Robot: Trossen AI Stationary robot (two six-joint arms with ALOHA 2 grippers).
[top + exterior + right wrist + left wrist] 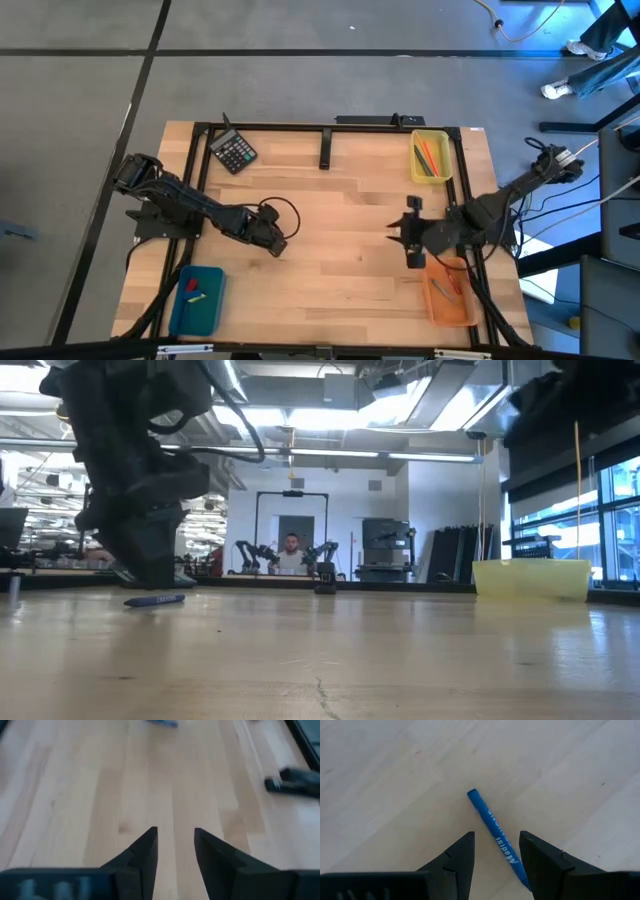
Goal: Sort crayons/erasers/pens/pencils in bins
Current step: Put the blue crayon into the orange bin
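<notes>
A slim blue stick [495, 832] with white lettering lies flat on the wooden table, also seen in the low view [155, 600]. My left gripper [496, 845] is open just above it, one finger on each side, and the stick's near end runs under one finger. It also shows in the high view [279, 246] and the low view [140, 565]. My right gripper [175, 842] is open and empty over bare wood, right of centre [400, 233]. The yellow bin [431, 157] holds orange and green crayons. The teal bin [197, 298] holds a red and a blue eraser. The orange bin [450, 290] holds a few sticks.
A black calculator [235, 152] lies at the far left. A black frame bar [325, 148] reaches in from the far edge. Bare wood lies between the two grippers. A person shows in the room beyond the table [291, 552].
</notes>
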